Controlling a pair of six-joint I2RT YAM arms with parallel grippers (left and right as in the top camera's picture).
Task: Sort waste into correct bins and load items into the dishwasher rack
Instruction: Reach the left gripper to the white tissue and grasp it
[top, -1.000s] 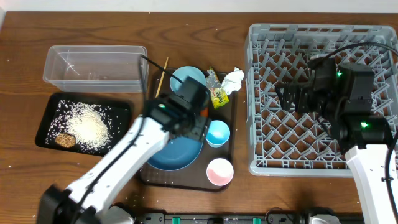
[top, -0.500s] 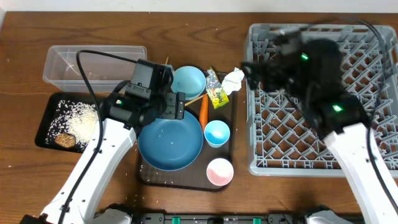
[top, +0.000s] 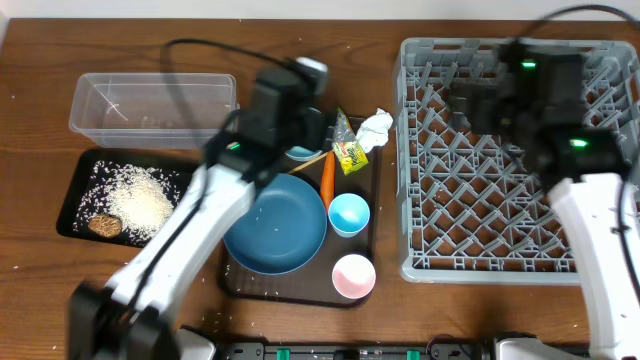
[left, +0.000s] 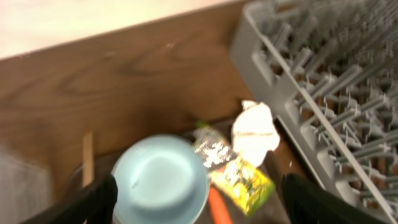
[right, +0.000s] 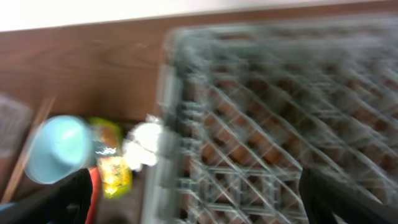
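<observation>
Left gripper (left: 198, 190) hangs wide open, holding nothing; light blue bowl (left: 160, 177) sits beneath it, wrapper (left: 239, 177) and paper wad (left: 255, 132) toward my right finger. Right gripper (right: 193, 199) is spread wide and empty, dishwasher rack (right: 280, 124) below and rightward.

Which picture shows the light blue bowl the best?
The left wrist view: the light blue bowl sits nearly whole and fairly sharp, seen from above. Overhead, the left arm hides most of it. The right wrist view shows it only as a small blur.
</observation>
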